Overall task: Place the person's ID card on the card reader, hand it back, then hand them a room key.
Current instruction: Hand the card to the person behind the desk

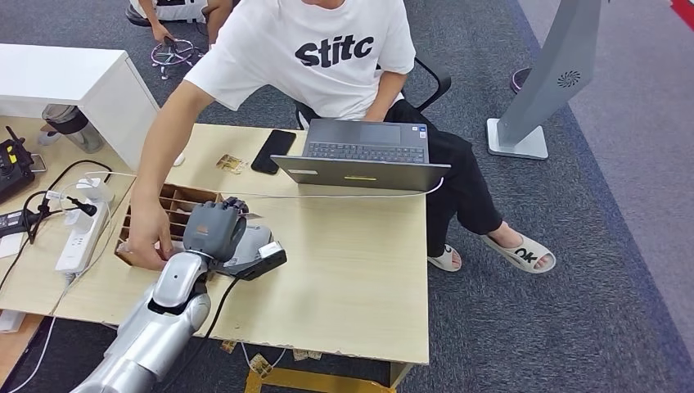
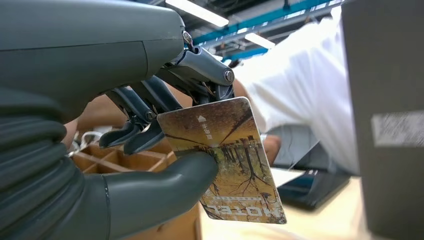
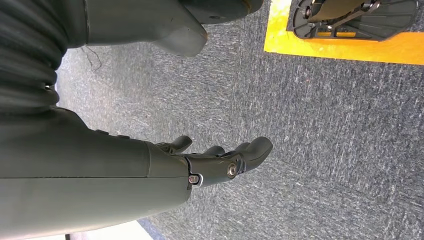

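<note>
The left hand pinches the room key near the tabletop's left edge; thin, stiff and slick, it likely wants gripping by its flat faces. The right hand hangs empty, fingers loosely extended.

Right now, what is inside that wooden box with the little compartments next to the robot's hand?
The wooden box shows bare dividers at its far end. The person's hand reaches into its near corner, and the robot's left hand, pinching a hotel key card, covers part, so any contents stay hidden.

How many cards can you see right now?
2. One hotel key card is pinched in the left hand, above the wooden tray. A second card lies on the table beside the black phone. The tray may hide more.
</note>
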Available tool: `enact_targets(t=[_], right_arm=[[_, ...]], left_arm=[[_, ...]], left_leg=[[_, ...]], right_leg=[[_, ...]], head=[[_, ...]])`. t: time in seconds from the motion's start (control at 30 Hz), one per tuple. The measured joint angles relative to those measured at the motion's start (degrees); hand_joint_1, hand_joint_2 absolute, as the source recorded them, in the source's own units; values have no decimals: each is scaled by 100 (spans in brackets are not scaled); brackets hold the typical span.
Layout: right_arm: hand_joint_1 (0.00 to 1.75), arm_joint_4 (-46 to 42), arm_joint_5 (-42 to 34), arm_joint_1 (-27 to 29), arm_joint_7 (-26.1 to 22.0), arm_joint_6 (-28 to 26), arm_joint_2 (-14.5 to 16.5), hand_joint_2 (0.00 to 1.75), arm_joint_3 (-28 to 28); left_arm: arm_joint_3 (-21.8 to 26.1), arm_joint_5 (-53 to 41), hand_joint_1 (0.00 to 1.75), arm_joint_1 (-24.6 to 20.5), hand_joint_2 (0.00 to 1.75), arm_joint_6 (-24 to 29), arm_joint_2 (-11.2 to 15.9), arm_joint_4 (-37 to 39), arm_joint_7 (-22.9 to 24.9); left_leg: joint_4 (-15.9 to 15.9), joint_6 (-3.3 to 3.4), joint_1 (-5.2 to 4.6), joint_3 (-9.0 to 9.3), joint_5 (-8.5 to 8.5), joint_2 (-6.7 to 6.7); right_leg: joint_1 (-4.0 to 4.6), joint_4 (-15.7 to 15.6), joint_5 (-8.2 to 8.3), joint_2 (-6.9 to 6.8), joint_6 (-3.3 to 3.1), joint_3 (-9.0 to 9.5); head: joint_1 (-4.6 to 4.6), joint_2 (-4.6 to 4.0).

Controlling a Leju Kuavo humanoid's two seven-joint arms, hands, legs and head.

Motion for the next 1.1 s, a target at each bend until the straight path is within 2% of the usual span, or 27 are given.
enact_targets(t=[0.4, 0.57, 0.83, 1.1], right_arm=[[0, 0, -32, 2, -10, -89, 43, 175, 38], [0, 0, -42, 5, -27, -91, 43, 175, 45], [0, 0, -31, 4, -9, -87, 43, 175, 97], [0, 0, 20, -17, 61, -49, 43, 175, 173]], left_arm=[[4, -77, 175, 61, 175, 224, 25, -609, -89], [119, 363, 175, -31, 175, 256, 112, -1094, -133], [406, 196, 175, -680, 175, 53, 331, -1399, -68], [443, -316, 175, -1474, 175, -118, 467, -1075, 162]], left_leg=[[0, 0, 1, 0, 0, 0], [0, 0, 1, 0, 1, -1], [0, -4, 2, 1, 4, -1], [0, -6, 2, 1, 5, 0]], right_leg=[[0, 0, 0, 0, 0, 0], [0, 0, 0, -1, 0, -1], [1, 1, 3, 0, -4, -1], [1, 2, 4, 0, -4, -2]], head=[[-1, 0], [-1, 0], [-1, 0], [-2, 0]])
